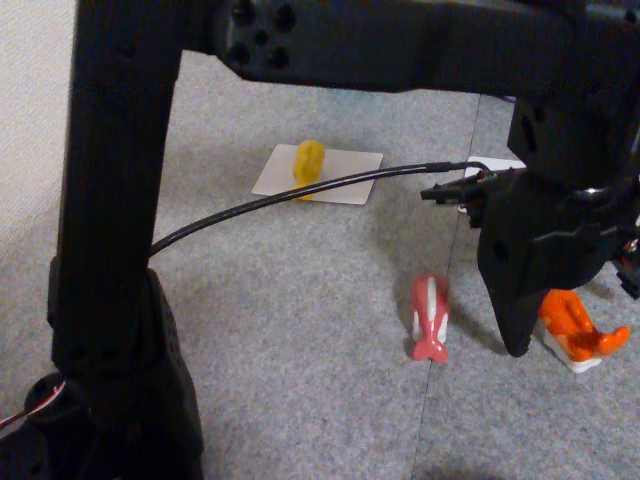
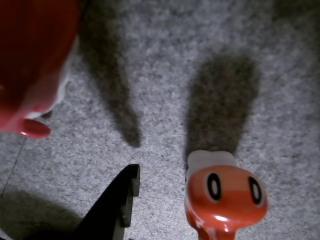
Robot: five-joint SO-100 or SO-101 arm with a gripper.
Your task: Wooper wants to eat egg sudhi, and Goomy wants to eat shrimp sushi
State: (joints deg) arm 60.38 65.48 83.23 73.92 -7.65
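From the fixed view, the black arm fills the left side and the top, and its gripper [image 1: 528, 335] hangs down at about four o'clock in the picture, the dark finger tip pointing at the grey carpet. Just beside it, toward three o'clock of the tip, sits the shrimp sushi [image 1: 578, 332], orange with a forked tail on a white rice block. Finger and shrimp look close but apart. I cannot tell from here how wide the pincer stands, since one finger hides whatever lies behind it. The egg sudhi [image 1: 308, 166] lies on a white card [image 1: 340, 178] up at eleven o'clock from the gripper, well apart from it. A pink-red piece [image 1: 430, 318] with a white stripe lies on the carpet at nine o'clock of the finger tip.

In the wrist view, the shrimp sushi [image 2: 225, 197] sits at five o'clock, its two dark oval marks facing the lens. One black finger [image 2: 121, 200] rises at seven o'clock, with bare carpet between it and the shrimp. A blurred red shape fills ten o'clock. The pincer seems to grip nothing, though its spread stays unclear.

My guess: the shrimp pick-up is in hand. Next the arm would need to close the fingers on the shrimp between them.
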